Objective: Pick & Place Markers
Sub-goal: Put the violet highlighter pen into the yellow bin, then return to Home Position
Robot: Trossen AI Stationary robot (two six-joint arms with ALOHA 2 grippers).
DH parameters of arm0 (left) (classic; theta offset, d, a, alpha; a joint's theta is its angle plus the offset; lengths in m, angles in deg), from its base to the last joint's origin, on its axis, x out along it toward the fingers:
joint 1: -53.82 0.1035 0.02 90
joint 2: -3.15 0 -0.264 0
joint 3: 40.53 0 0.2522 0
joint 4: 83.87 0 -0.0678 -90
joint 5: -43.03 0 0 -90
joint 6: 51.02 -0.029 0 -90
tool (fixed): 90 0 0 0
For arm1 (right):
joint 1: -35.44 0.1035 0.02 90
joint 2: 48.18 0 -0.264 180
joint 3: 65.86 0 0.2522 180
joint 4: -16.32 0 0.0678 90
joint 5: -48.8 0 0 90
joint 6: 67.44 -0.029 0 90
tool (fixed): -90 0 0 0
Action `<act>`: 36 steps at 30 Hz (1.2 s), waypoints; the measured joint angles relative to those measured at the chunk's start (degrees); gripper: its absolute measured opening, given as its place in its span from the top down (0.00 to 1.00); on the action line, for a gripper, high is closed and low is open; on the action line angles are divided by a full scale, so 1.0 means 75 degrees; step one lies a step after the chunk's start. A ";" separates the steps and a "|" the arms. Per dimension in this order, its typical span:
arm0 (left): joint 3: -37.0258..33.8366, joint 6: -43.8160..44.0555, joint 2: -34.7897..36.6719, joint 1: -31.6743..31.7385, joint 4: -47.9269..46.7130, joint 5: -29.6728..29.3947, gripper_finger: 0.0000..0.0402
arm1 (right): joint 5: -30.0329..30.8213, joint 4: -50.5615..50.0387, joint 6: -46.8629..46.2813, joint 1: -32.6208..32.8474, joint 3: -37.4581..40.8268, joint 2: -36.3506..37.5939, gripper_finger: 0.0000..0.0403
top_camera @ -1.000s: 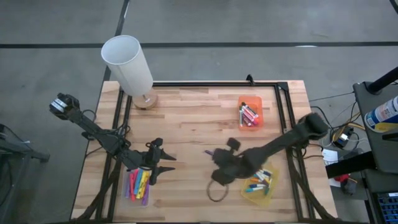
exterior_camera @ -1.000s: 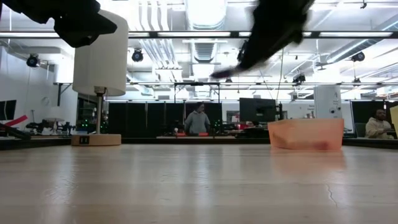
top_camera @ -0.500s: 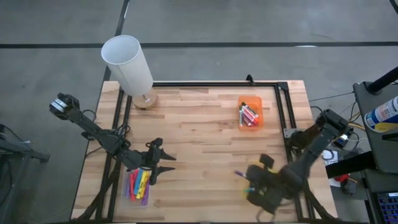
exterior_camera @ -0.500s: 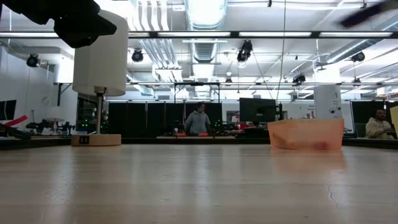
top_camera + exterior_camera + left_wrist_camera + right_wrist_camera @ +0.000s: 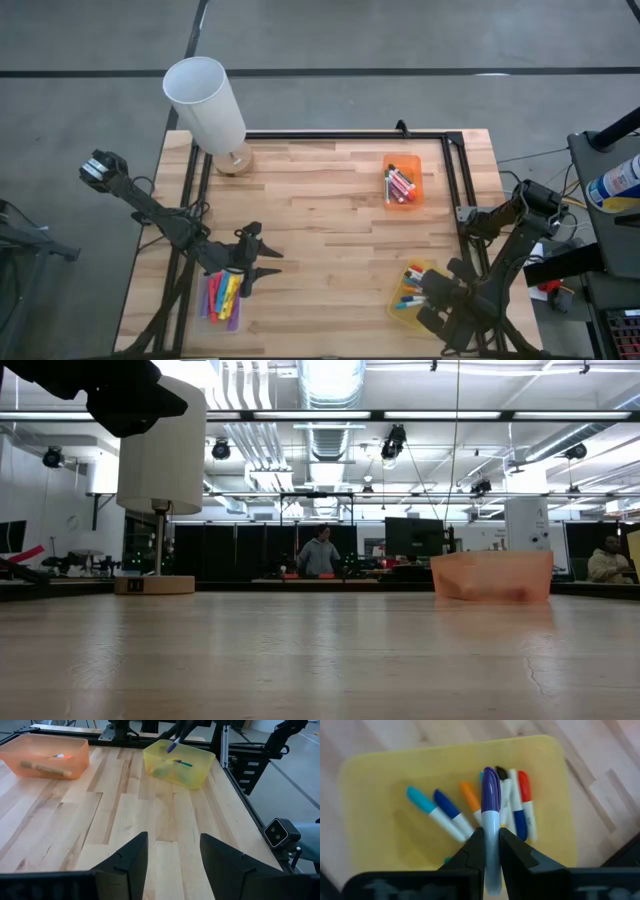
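Fingers of the right gripper pinch a purple-capped white-barrelled marker over the translucent yellow plastic bin.

High view: right gripper sits at that bin's front-right corner; left gripper waits beside the clear bin.

Left wrist: its fingers spread, empty.

Advice: centre over the bin and lower before releasing.

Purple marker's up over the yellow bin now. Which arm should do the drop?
The right. Its gripper is shut on the purple marker directly above the yellow bin. The left gripper hangs open and empty across the table, near the clear bin.
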 joint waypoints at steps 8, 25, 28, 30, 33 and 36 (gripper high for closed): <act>0.0003 0.0000 0.0000 0.0003 0.0000 -0.0002 0.57 | 0.0197 0.0200 -0.0309 0.0040 0.0387 0.0009 0.66; 0.0000 0.0000 0.0000 0.0001 0.0000 -0.0001 0.57 | 0.0615 0.0720 0.0038 0.0360 0.0268 -0.0073 0.42; 0.0001 0.0000 0.0000 0.0002 0.0000 -0.0002 0.57 | 0.1382 0.1190 0.0803 0.0560 0.0289 -0.0075 0.36; 0.0002 0.0000 0.0000 0.0000 0.0002 0.0000 0.57 | 0.1421 0.0213 -0.0253 0.0639 0.0371 -0.0014 0.33; 0.0000 0.0000 0.0000 0.0003 0.0000 -0.0002 0.57 | 0.1426 0.0524 -0.0447 0.0653 0.0324 0.0020 0.30; 0.0000 0.0000 0.0000 0.0003 0.0000 -0.0001 0.57 | 0.1593 0.0497 -0.0292 0.0659 0.0346 -0.0002 0.28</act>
